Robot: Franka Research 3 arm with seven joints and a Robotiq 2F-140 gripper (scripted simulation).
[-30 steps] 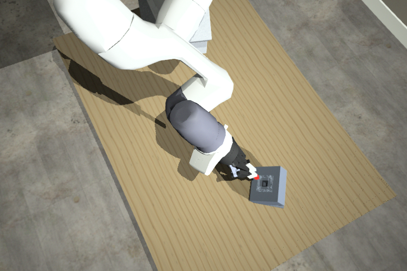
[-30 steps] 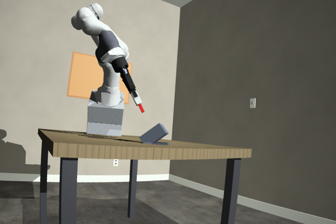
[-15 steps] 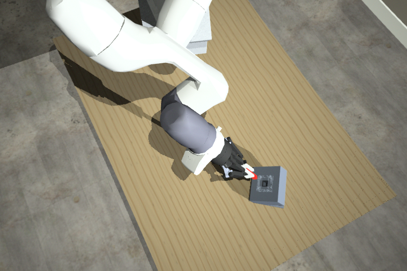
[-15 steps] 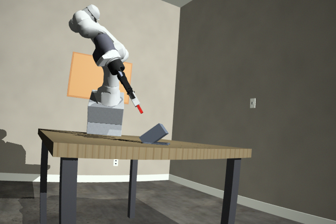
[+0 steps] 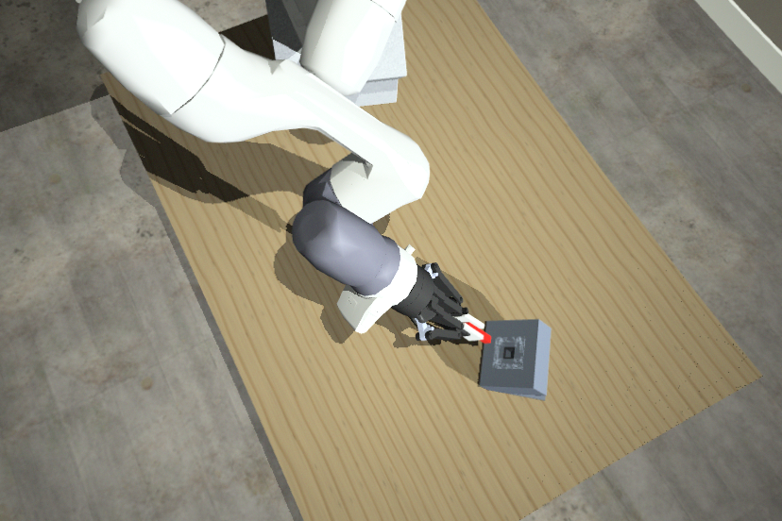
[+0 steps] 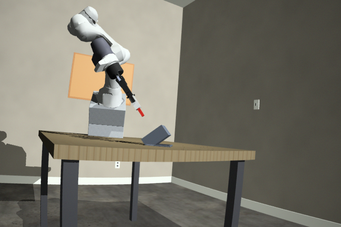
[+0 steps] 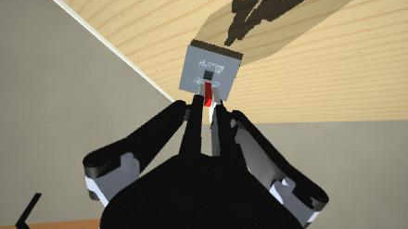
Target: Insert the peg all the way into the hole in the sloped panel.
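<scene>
My gripper (image 5: 466,330) is shut on the peg (image 5: 481,331), a slim white bar with a red tip. It also shows in the side view (image 6: 140,111) and in the wrist view (image 7: 209,95). The grey sloped panel (image 5: 515,357) rests on the wooden table with a small dark square hole (image 5: 508,351) in its face. In the side view the peg hangs tilted in the air, well above and left of the panel (image 6: 157,135). In the wrist view the red tip points toward the hole (image 7: 209,75) and stands apart from it.
The robot's grey base block (image 6: 106,117) stands at the back of the table. The table's near edge (image 7: 102,43) runs close to the panel's left in the wrist view. The arm's shadow falls across the wood beside the panel.
</scene>
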